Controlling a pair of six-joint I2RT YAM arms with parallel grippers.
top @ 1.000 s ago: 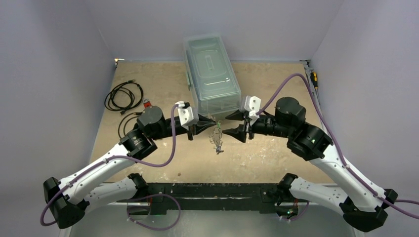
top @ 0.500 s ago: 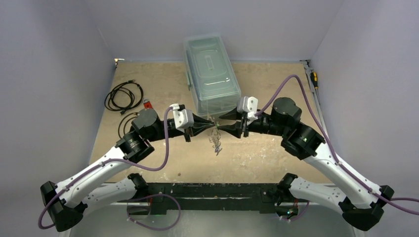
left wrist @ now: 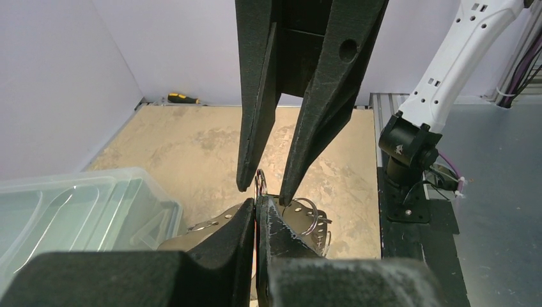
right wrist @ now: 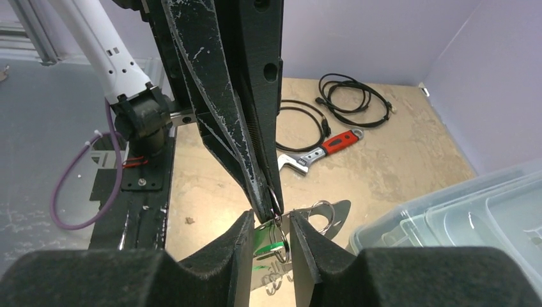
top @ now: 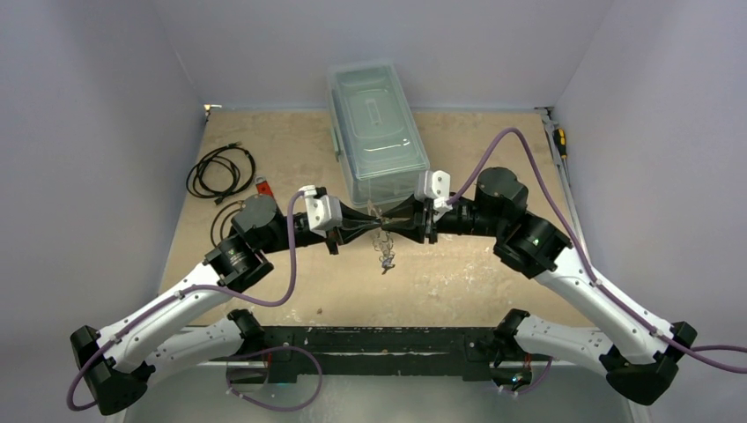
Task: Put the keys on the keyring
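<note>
The left gripper (left wrist: 257,206) is clamping fully closed on a small wire ring (left wrist: 259,181) of the large, thin, silvery oval keyring (right wrist: 333,210), evidently steadying it in the air. Opposite, the right gripper (right wrist: 271,219) is straddling the same small wire ring, its jaws narrowly apart. Firm contact cannot be confirmed. The keyring's flat crescent band is hanging just beneath both sets of fingertips.

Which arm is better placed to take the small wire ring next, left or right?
Right. The right arm has its jaws apart on both sides of the small silvery wire ring; the left arm has its jaws shut on it.
</note>
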